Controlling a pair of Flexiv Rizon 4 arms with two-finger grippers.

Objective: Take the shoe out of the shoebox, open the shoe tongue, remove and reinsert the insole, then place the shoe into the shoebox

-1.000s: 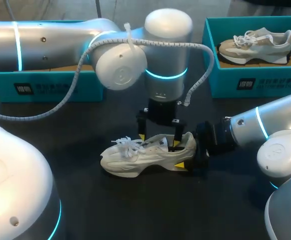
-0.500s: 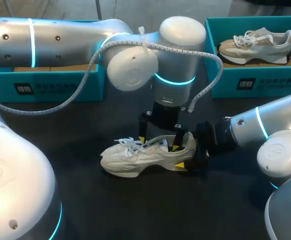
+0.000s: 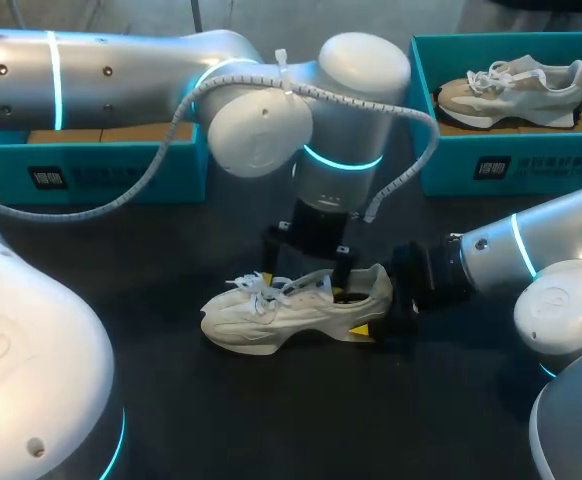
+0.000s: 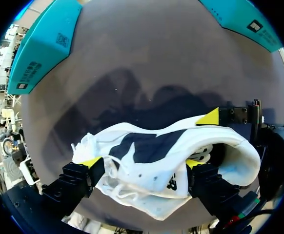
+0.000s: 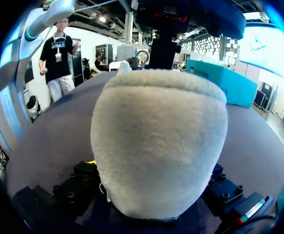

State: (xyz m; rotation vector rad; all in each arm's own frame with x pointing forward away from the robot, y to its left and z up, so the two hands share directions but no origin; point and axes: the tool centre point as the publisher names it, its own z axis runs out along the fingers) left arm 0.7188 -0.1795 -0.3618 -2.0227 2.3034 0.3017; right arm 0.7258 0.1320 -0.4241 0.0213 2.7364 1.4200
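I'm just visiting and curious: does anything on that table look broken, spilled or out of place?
Nothing looks damaged or spilled. The shoe stands upright on the table, heel clamped in the right gripper; only its laces lie loose and splayed.

Cream lace-up shoe (image 3: 293,308) stands upright on dark table (image 3: 271,425).

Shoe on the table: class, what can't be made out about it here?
The front of the insole: hidden inside the shoe in every view.
Tips of the right gripper: right wrist view, the heel covers them.
Inside of the left shoebox: head view, the left arm mostly covers it.
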